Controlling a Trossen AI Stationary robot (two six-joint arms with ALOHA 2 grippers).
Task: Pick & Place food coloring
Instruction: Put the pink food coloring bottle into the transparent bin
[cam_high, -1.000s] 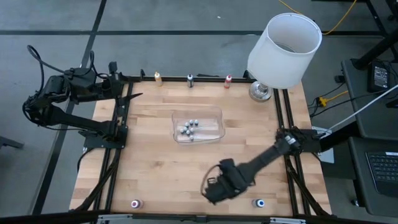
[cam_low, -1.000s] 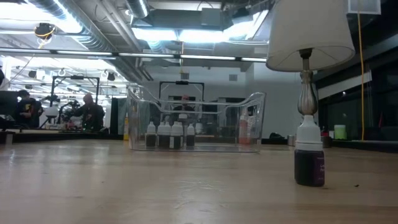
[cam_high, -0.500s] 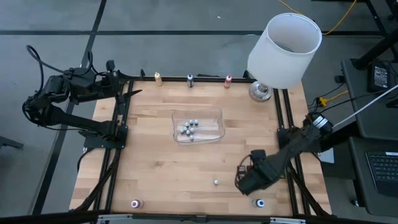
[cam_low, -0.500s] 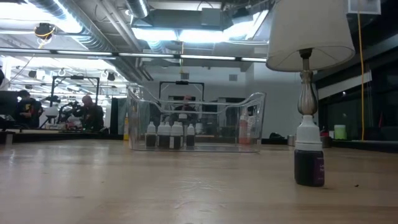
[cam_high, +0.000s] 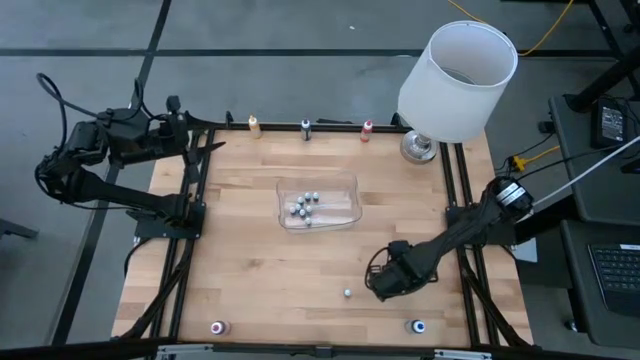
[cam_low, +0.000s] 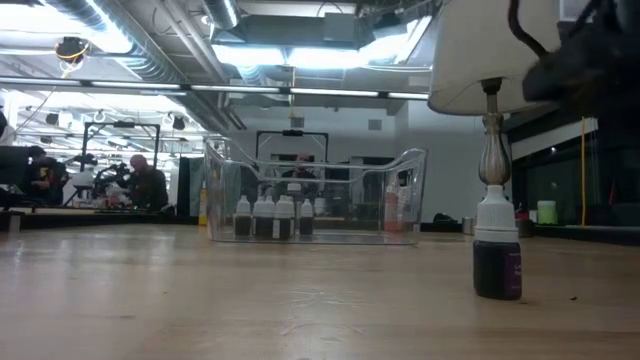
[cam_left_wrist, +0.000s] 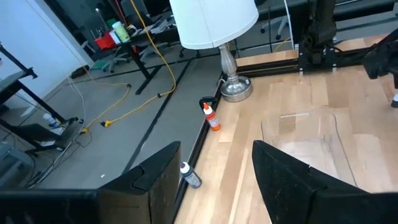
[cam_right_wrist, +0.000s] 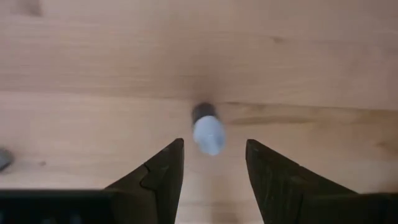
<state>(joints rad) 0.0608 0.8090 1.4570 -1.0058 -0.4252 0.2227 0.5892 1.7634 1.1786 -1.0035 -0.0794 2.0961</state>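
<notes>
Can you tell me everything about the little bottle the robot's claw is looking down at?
The little bottle stands upright on the wooden table, alone on a bare patch near the front edge. From above you see its pale rounded cap, with a bit of dark body peeking out under it. Its cap is whitish and its body dark. The right claw hangs over it with its two dark fingers open on either side, not touching it. Only the table touches the bottle.

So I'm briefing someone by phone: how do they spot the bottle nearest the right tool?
From the clear bin mid-table, look toward the front edge, slightly right. A dark, pale-capped bottle stands alone beside the right tool; the pink bottle and blue bottle sit at the very edge.
</notes>
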